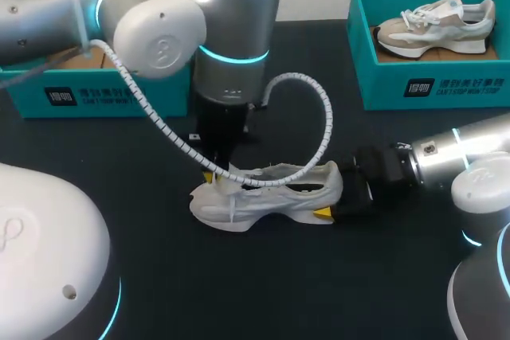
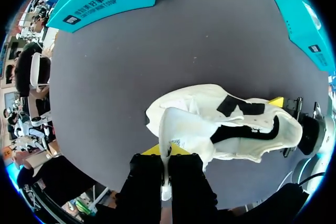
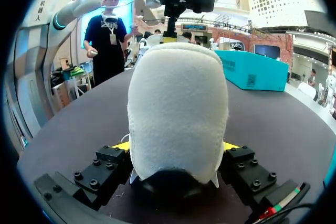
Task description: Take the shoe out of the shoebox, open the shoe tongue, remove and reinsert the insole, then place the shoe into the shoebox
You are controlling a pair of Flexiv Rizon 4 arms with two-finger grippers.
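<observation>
A white shoe (image 1: 267,193) stands on its sole on the black table, toe to the left. My left gripper (image 1: 211,171) comes down from above and is shut on the shoe's tongue (image 2: 181,129), pinched between its yellow-tipped fingers (image 2: 153,150). My right gripper (image 1: 333,206) is at the heel; in the right wrist view the heel (image 3: 178,108) fills the gap of the gripper (image 3: 176,148), with a yellow tip pressed to each side. The shoe's dark opening (image 2: 247,129) faces up toward the left wrist camera.
A teal shoebox (image 1: 478,85) at the back right holds a second, beige shoe (image 1: 434,25). Another teal box (image 1: 103,89) stands at the back left, partly hidden by my left arm. A white cable loop (image 1: 319,109) hangs over the shoe.
</observation>
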